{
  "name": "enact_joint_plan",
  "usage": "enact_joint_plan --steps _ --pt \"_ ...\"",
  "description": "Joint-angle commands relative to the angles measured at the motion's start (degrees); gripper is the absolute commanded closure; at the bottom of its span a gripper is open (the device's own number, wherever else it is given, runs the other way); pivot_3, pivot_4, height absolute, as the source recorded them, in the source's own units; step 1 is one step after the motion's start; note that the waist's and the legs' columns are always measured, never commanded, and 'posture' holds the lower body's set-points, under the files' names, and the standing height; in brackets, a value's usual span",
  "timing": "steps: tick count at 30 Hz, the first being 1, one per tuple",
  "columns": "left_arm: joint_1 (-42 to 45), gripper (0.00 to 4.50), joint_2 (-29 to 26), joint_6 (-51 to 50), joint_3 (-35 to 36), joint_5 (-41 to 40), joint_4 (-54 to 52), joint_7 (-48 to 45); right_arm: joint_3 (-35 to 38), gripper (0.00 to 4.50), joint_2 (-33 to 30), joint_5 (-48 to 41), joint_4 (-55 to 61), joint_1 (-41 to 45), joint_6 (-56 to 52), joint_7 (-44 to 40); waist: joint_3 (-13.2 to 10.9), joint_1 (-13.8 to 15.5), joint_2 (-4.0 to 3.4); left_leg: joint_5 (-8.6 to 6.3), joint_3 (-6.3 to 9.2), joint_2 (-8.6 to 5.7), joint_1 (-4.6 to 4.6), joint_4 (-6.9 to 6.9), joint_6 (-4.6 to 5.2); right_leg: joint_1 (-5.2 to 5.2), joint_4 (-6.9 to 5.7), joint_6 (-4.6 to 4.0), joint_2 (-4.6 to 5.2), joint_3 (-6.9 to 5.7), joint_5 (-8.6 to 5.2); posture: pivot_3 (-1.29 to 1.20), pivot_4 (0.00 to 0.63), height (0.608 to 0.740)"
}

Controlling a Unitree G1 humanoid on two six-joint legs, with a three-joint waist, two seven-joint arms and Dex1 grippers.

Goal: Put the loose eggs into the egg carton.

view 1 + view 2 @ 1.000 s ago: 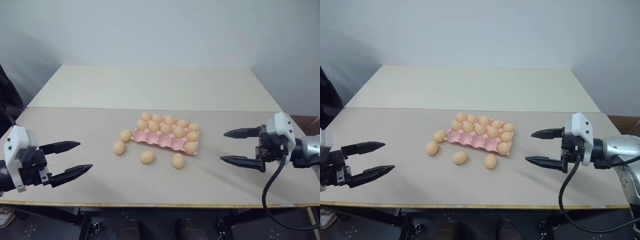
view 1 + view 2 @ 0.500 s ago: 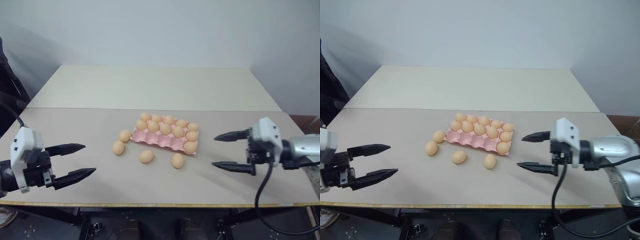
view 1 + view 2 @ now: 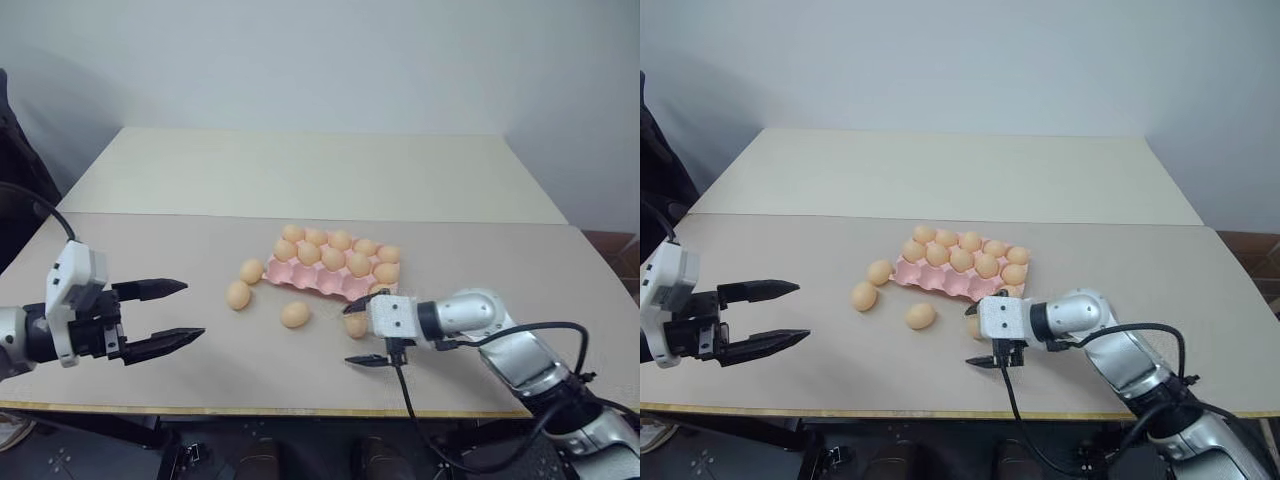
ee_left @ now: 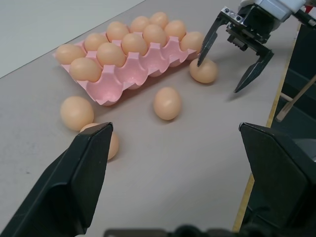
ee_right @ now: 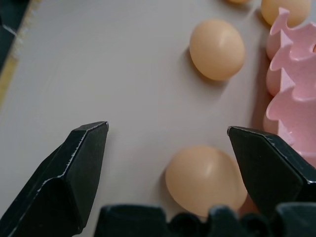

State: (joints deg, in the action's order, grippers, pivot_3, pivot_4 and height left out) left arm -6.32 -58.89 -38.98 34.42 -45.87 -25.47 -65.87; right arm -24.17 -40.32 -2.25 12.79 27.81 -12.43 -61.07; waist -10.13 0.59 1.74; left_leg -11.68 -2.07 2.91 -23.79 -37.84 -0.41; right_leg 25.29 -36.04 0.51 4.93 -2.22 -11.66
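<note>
The pink egg carton (image 3: 312, 281) lies mid-table. Its two back rows hold eggs and most front cups are bare. Two loose eggs (image 3: 251, 270) (image 3: 237, 294) rest left of the carton, and a third (image 3: 294, 314) sits in front of it. One more loose egg (image 5: 205, 180) lies by the carton's front right corner. My right gripper (image 3: 361, 331) stands open around this egg, one finger on either side, low over the table. My left gripper (image 3: 192, 308) hangs open and empty, well left of the eggs.
A paler second tabletop (image 3: 300, 175) adjoins the far side. The table's front edge (image 3: 250, 408) runs just below both grippers. A black cable (image 3: 410, 410) hangs from the right arm over that edge. Bare table lies between the left gripper and the eggs.
My right arm has swung in from the right and dropped, bringing its open gripper around the egg by the carton's front right corner. The left gripper has kept its place and stays open.
</note>
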Motion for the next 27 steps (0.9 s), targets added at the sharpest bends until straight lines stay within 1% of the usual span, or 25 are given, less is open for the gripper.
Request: enact_joint_plan --steps 1,3,8,11,15,17,23,27 --pt "0.31 0.03 -0.71 0.72 1.01 -0.11 -1.09 -0.38 0.20 0.00 0.99 2.63 -2.11 1.79 2.82 0.72 0.00 -0.01 0.00 0.00 0.00 0.00 0.01 0.00 0.00 0.00 -0.02 -0.04 0.00 -0.01 -0.02 0.00 0.150 0.740" --pt "0.02 0.03 -0.55 0.66 1.30 -0.14 -1.41 -0.28 0.53 0.00 1.47 2.81 -2.82 2.08 3.23 0.24 0.00 0.03 0.00 0.00 0.00 0.02 0.05 0.00 0.00 -0.01 -0.07 -0.27 -0.01 -0.01 -0.16 0.00 0.150 0.740" --pt "-0.64 0.03 -0.15 0.68 1.70 -0.14 -1.94 0.10 0.30 0.00 1.58 3.33 -4.02 1.89 4.35 -1.70 0.00 -0.01 0.00 0.01 0.01 0.03 0.06 0.00 0.00 -0.03 -0.07 -0.28 -0.03 -0.01 -0.16 0.00 0.150 0.740" --pt "-0.71 0.00 -0.03 0.73 1.77 -0.15 -2.07 0.32 0.44 0.59 1.93 3.62 -4.32 1.71 4.67 -1.89 0.00 -0.01 0.00 0.00 0.00 0.03 0.06 0.00 0.00 -0.03 -0.07 -0.21 -0.04 0.00 -0.12 0.00 0.150 0.740" --pt "-0.73 0.00 0.03 0.85 1.86 -0.13 -2.12 0.34 1.10 1.96 2.11 3.91 -4.36 1.73 4.64 -1.54 0.00 -0.01 0.00 0.00 0.00 0.03 0.06 0.00 0.00 -0.03 -0.07 -0.17 -0.04 -0.01 -0.09 0.00 0.150 0.740" --pt "-0.79 0.00 0.10 0.88 1.97 -0.17 -2.22 0.33 2.17 2.43 2.24 2.89 -3.57 1.71 4.18 -1.45 0.00 -0.01 0.00 0.00 0.00 0.03 0.07 0.00 0.00 -0.03 -0.07 -0.17 -0.04 -0.01 -0.09 0.00 0.150 0.740" --pt "-0.81 0.00 0.27 1.20 2.07 0.00 -2.23 0.32 6.58 2.43 3.26 -3.33 0.51 4.30 -0.67 -2.43 0.00 0.00 0.00 0.00 0.01 0.03 0.07 -0.01 0.00 -0.03 -0.08 -0.16 -0.04 0.00 -0.08 0.00 0.150 0.740" --pt "-0.26 0.00 0.35 1.65 1.50 0.24 -1.89 0.41 8.77 2.43 5.35 -5.21 -0.73 8.26 -2.48 -0.97 0.00 -0.19 0.00 0.01 0.01 0.05 0.09 -0.01 0.00 -0.03 -0.09 -0.18 -0.07 0.00 -0.06 0.00 0.150 0.740"
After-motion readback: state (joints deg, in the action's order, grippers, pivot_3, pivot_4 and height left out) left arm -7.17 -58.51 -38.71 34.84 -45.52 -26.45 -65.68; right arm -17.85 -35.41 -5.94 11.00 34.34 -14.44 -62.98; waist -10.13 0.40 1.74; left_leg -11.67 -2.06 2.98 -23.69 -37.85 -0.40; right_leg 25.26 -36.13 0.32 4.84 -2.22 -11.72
